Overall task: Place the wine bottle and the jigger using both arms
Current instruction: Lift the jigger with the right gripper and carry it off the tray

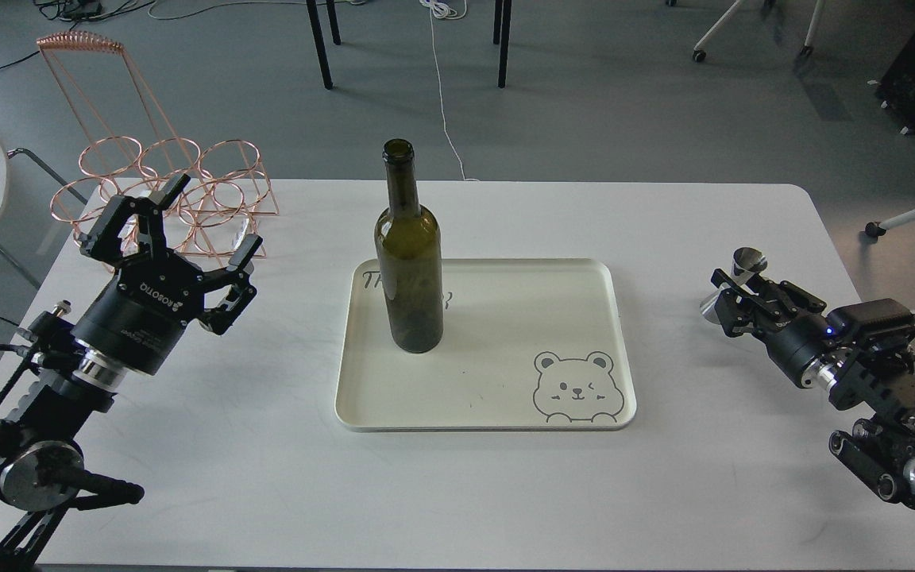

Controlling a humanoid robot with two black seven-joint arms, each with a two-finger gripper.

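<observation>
Head view looks down on a white table (457, 492) that fills most of the frame; on its middle lies a cream tray (505, 397) with a bear drawn in its near right corner and dark lettering at its far left; at the far left corner of the table stands a copper wire rack (187, 183) made of rings; the wine bottle (408, 262) stands upright on the left part of the tray, dark green, its mouth open, partly covering the lettering; the left gripper (203, 230) hovers to the left of the tray, just in front of the rack, its fingers spread wide with nothing between them, well apart from the bottle; the right gripper (731, 298) sits low near the right edge of the table, well to the right of the tray, its fingers closed around the waist of the jigger (746, 266), a small shiny metal cup whose upper cone rises above the fingers.
</observation>
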